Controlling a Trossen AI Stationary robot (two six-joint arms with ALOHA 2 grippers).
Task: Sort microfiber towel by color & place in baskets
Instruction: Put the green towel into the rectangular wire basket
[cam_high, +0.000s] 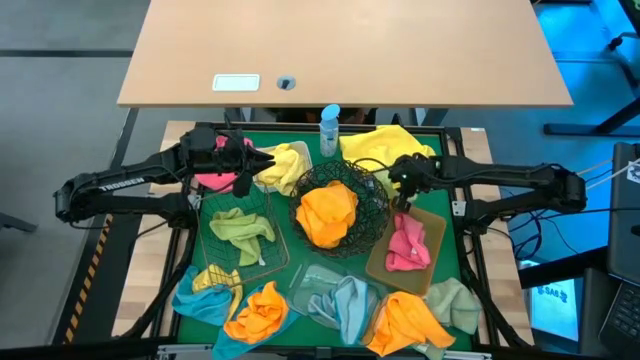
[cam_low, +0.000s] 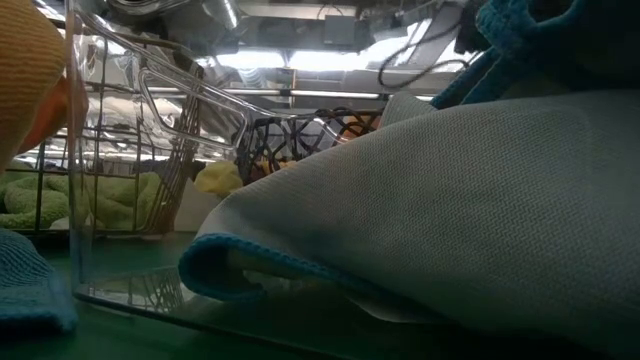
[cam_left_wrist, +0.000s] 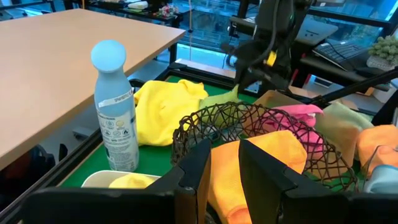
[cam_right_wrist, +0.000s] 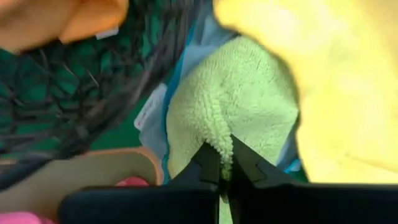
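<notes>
Right wrist view is showing the right gripper with its two dark fingers pressed together on a raised fold of a pale green towel, which is lying beside the round black wire bowl and partly under a yellow towel filling the right of the frame. High view is placing this gripper just right of centre, between the bowl holding an orange towel and the tan tray holding a pink towel; green towels are already lying in the rectangular wire basket at lower left, the likely destination. To do the step well, the pinch should be lifting straight up until the cloth is hanging clear of the bowl's rim and the yellow towel, since the fuzzy pile is apt to snag on wire or drag a neighbour along, and only a small fold is being gripped. The left gripper, fingers held slightly apart on nothing visible, is waiting at upper left of the high view near a spray bottle. Low view is being partly blocked, mainly on the right, by a grey cloth, and neither gripper is showing there; how far the green towel is running under the yellow one cannot be made out
</notes>
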